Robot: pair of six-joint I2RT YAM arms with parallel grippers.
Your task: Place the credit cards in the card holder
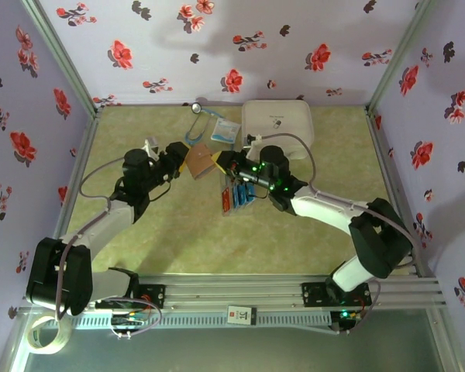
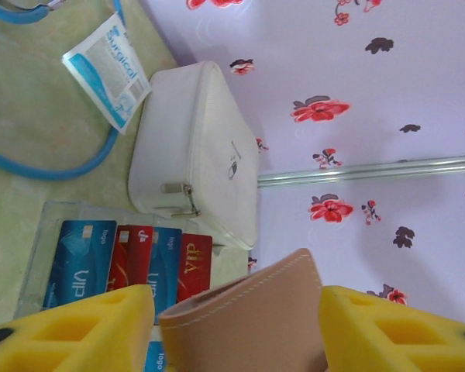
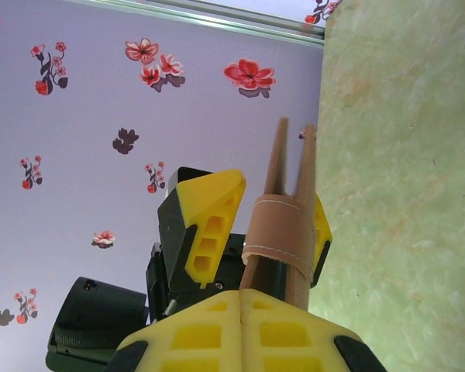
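The tan card holder (image 1: pixel 201 161) hangs above the table between both grippers. My right gripper (image 1: pixel 221 163) is shut on one edge of it; in the right wrist view the yellow jaws (image 3: pixel 240 298) meet below the holder (image 3: pixel 279 232), whose two flaps gape at the top. My left gripper (image 1: pixel 187 161) stands astride the holder (image 2: pixel 248 318), one yellow finger (image 2: pixel 101 325) a sliver off its left edge and the other against its right edge. Blue and red credit cards (image 2: pixel 124 263) lie side by side in a clear tray (image 2: pixel 43 225), just right of centre (image 1: pixel 239 194).
A large white case (image 1: pixel 277 122) sits at the back right, with a white-and-blue packet (image 1: pixel 226 130) and a blue-tubed stethoscope (image 1: pixel 195 128) to its left. Floral walls close in three sides. A tape roll (image 1: pixel 46 335) lies outside by the left base.
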